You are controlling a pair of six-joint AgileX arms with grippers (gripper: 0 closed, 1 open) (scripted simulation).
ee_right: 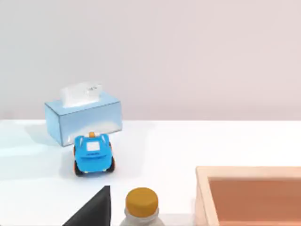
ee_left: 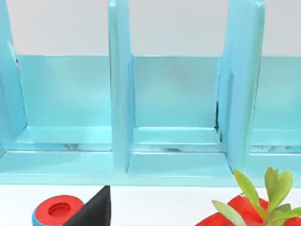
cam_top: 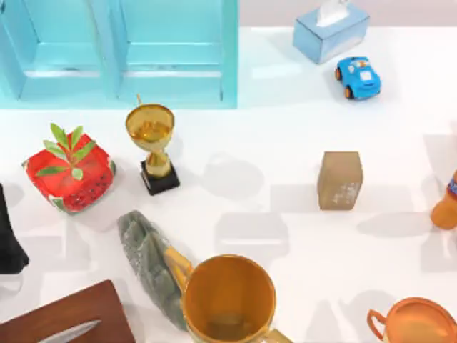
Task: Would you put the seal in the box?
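The task looks barely begun: the seal (cam_top: 340,180) sits alone on the bare white table (cam_top: 285,143), right of centre in the top view, touched by nothing, so the grasp, the carry and the drop into the box are all left to do. The box is probably the shallow salmon-pink tray (ee_right: 249,195) whose corner shows in the right wrist view, just beside a yellow-capped bottle (ee_right: 141,205); I judge this from the open rim alone, and where it sits relative to the seal I cannot tell. The seal stands squarish, its slightly longer axis running toward and away from the table's far edge, with the whitish speckled end toward the near edge. A dark wedge in each wrist view may be a finger, but how far either claw is open, or whether it holds anything, I cannot tell. The blue toy car (cam_top: 358,77) and tissue box (cam_top: 330,32) lie close together, beyond the seal.
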